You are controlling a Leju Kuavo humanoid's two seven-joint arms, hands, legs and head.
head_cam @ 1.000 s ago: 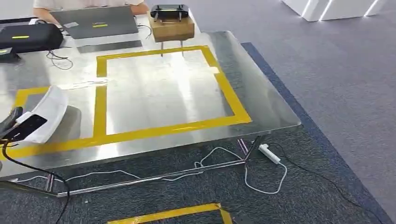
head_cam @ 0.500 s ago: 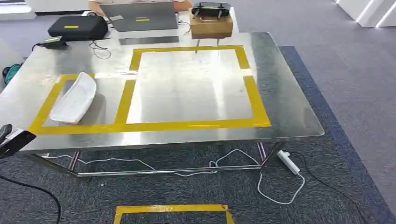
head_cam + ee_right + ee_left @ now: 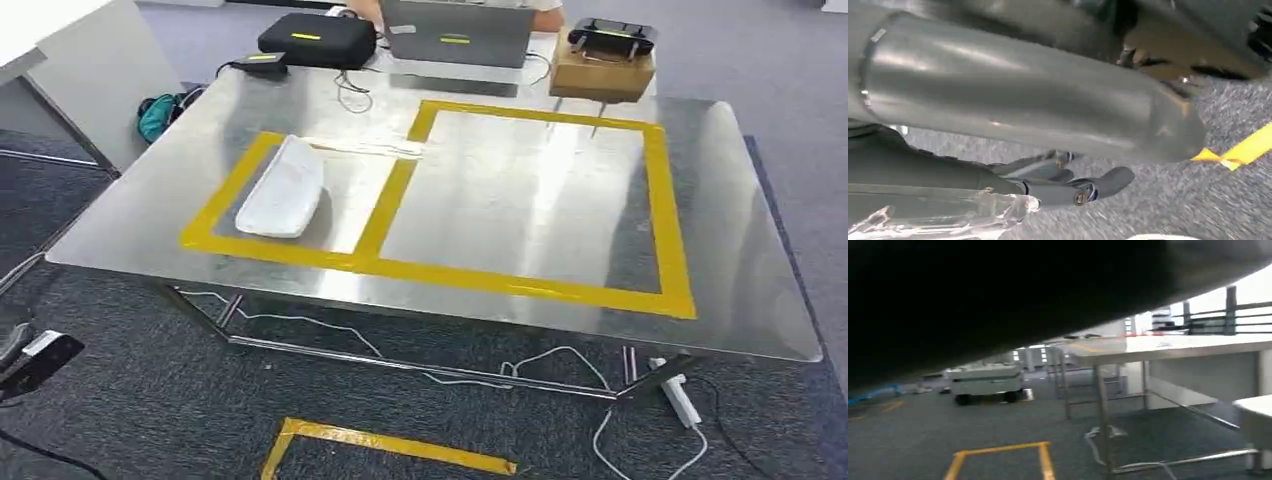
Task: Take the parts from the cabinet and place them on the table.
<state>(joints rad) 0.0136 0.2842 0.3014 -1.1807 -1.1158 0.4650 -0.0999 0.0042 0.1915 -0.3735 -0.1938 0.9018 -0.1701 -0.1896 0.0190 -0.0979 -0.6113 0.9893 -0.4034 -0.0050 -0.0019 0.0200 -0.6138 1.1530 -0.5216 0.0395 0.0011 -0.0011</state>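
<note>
On the counter (image 3: 740,250), toward ten o'clock, a white curved part (image 3: 282,188) lies mostly inside the smaller yellow tape frame (image 3: 215,205), its far tip over the frame's far edge. The larger frame (image 3: 672,215) beside it, from centre toward two o'clock, holds nothing. A laptop (image 3: 456,32) stands at twelve o'clock, a black case (image 3: 318,38) at eleven and a cardboard box (image 3: 602,72) at one.

The left robot hand (image 3: 30,358) hangs low at eight o'clock, off the counter. I cannot tell whether it is open or closed. The right robot hand (image 3: 1068,189) hangs over the carpet with its fingers (image 3: 1108,181) stretched forward. Its grip is also unclear.

One part seems delivered, so the step in hand is probably going to the cabinet for another. To do it well, the robot should keep both arms close while turning, clear of the counter edge. The next part would best go flat and fully inside a frame, well apart from the white one.
</note>
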